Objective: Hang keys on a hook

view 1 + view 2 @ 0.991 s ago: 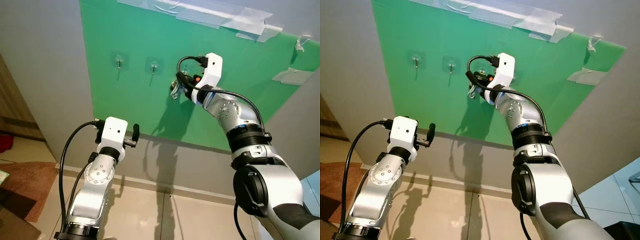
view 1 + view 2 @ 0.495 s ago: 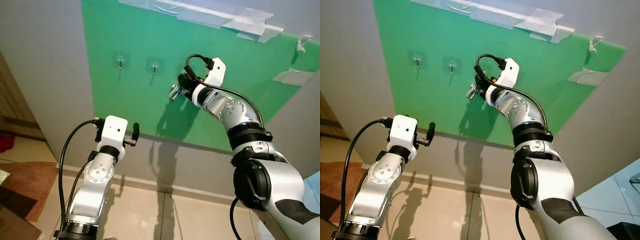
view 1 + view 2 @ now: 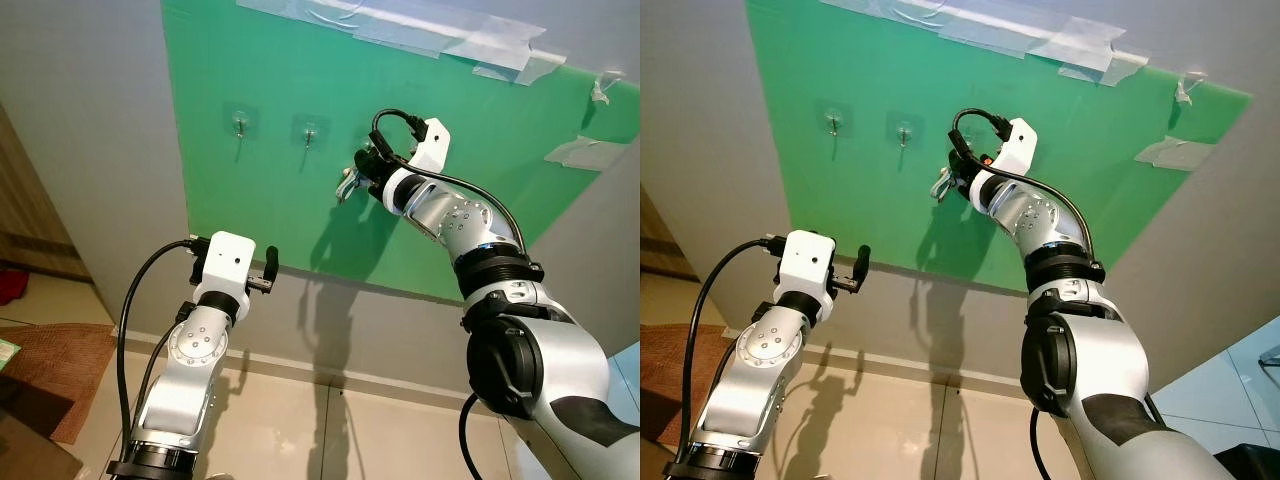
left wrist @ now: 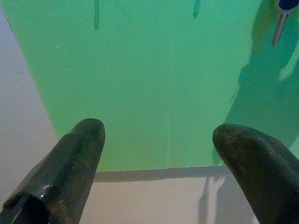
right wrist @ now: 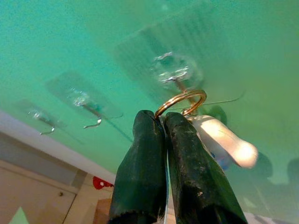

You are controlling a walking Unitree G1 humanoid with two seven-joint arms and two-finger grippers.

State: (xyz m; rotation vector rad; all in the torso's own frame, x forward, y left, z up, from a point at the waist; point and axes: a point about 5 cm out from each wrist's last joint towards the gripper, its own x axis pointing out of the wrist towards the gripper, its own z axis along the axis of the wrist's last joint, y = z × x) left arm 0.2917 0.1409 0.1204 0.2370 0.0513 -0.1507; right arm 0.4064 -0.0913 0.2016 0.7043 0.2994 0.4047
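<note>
The right arm reaches up to the green board [image 3: 280, 150], its tool [image 5: 162, 122] pinching the keys [image 3: 347, 184] by their gold ring [image 5: 181, 100], held against a clear hook [image 5: 172, 71]; the left tool [image 4: 159, 140] hangs lower, fingers spread. No writing can be read.

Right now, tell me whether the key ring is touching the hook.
Touching. The right wrist view shows the gold key ring, pinched in the right gripper, looped over the hook, metal meeting metal.

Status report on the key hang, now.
Right tool shut on key ring, ring at the hook on green board. Left tool open, idle low. Nothing blocking.
</note>
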